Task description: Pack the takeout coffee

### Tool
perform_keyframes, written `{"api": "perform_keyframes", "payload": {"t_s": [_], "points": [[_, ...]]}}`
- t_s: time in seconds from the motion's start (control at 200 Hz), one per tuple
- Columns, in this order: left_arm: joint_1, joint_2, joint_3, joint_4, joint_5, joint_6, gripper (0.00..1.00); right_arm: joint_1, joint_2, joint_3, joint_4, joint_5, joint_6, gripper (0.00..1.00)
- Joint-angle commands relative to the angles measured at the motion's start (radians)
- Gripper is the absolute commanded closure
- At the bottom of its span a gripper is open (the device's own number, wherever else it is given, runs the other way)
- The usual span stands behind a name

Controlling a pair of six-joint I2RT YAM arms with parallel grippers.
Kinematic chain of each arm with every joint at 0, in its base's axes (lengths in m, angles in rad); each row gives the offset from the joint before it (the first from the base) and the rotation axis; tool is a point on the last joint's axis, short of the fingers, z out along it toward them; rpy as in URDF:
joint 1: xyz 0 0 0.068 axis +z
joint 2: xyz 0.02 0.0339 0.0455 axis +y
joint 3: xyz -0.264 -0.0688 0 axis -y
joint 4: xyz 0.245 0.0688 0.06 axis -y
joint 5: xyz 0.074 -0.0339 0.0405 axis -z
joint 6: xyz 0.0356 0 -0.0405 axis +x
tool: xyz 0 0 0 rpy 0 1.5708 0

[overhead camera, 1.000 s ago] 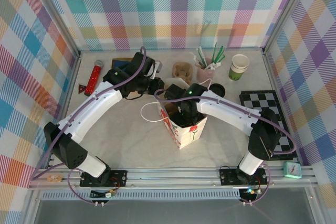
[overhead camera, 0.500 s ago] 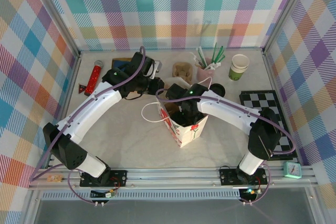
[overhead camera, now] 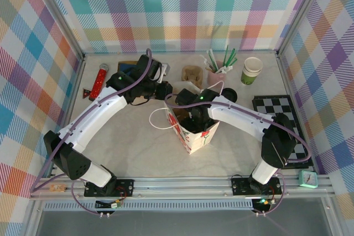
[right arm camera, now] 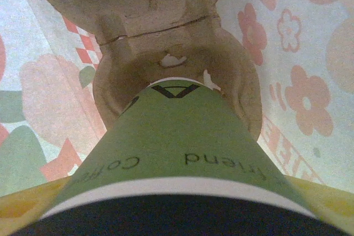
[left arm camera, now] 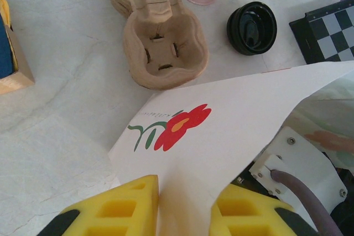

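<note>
The takeout coffee (right arm camera: 177, 136), a green paper cup with a white band and a black lid, hangs inside the flowered paper bag (overhead camera: 194, 135). My right gripper (right arm camera: 177, 214) is shut on it near the lid, with yellow fingers (right arm camera: 326, 203) at either side. The cup's base is at the near well of a brown pulp carrier (right arm camera: 166, 37) on the bag's floor; I cannot tell if it touches. My left gripper (left arm camera: 184, 189) is shut on the bag's white rim (left arm camera: 232, 114), paper pinched between the yellow pads. From above, the right gripper (overhead camera: 194, 117) reaches into the bag and the left gripper (overhead camera: 167, 93) is at its far edge.
A second pulp carrier (left arm camera: 163, 48) and a loose black lid (left arm camera: 251, 20) lie just beyond the bag. A pink cup of straws (overhead camera: 218, 69), a stack of green cups (overhead camera: 251, 71), a checkerboard (overhead camera: 279, 114) and a red tube (overhead camera: 99, 81) ring the table.
</note>
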Motion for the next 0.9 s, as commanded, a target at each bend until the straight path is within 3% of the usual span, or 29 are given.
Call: {"api": "perform_keyframes", "payload": {"t_s": [0.0, 0.895], "points": [[-0.014, -0.045, 0.002, 0.006, 0.017, -0.017, 0.77, -0.007, -0.010, -0.015, 0.000, -0.001, -0.012, 0.68], [-0.024, -0.041, -0.005, 0.012, 0.022, -0.022, 0.77, -0.024, -0.002, -0.015, 0.033, 0.008, -0.025, 0.69]]}}
